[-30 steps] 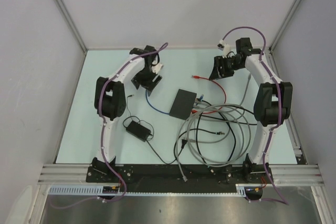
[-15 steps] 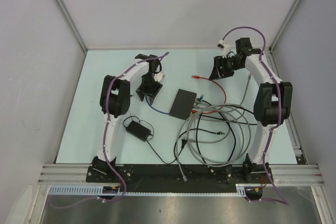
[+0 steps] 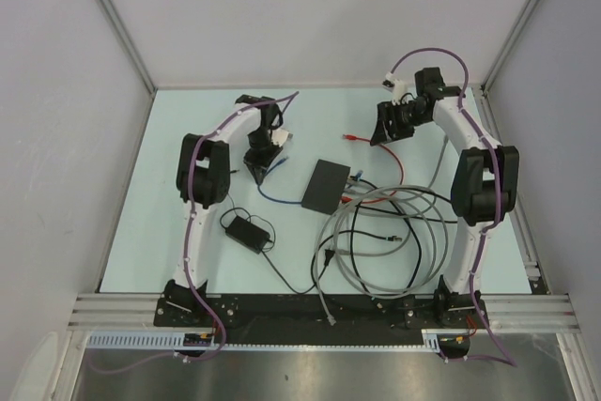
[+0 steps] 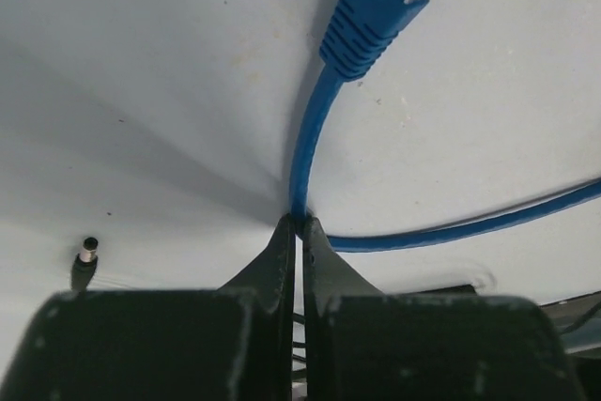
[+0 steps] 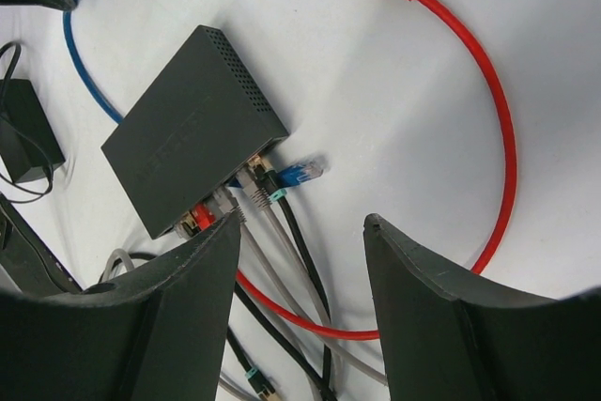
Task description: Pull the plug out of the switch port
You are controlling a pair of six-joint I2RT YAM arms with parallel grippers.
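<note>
The switch (image 3: 325, 185) is a flat black box mid-table, also seen in the right wrist view (image 5: 192, 129). Grey, black and red plugs (image 5: 230, 202) sit in its port side. A blue plug (image 5: 302, 174) lies beside those ports, its clear tip pointing away from the switch. My left gripper (image 4: 299, 224) is shut on the blue cable (image 4: 310, 138), a short way behind that cable's free plug (image 4: 376, 7). In the top view the left gripper (image 3: 259, 162) is left of the switch. My right gripper (image 5: 302, 223) hangs open above the port side, holding nothing.
A red cable (image 5: 488, 119) loops right of the switch, its free plug (image 3: 352, 138) at the back. Coiled grey and black cables (image 3: 385, 232) lie in front right. A black power adapter (image 3: 246, 230) sits front left, its barrel plug (image 4: 86, 251) near my left fingers.
My left gripper came down and toward the front to the blue cable and shut on it. The right arm shifted only slightly.
</note>
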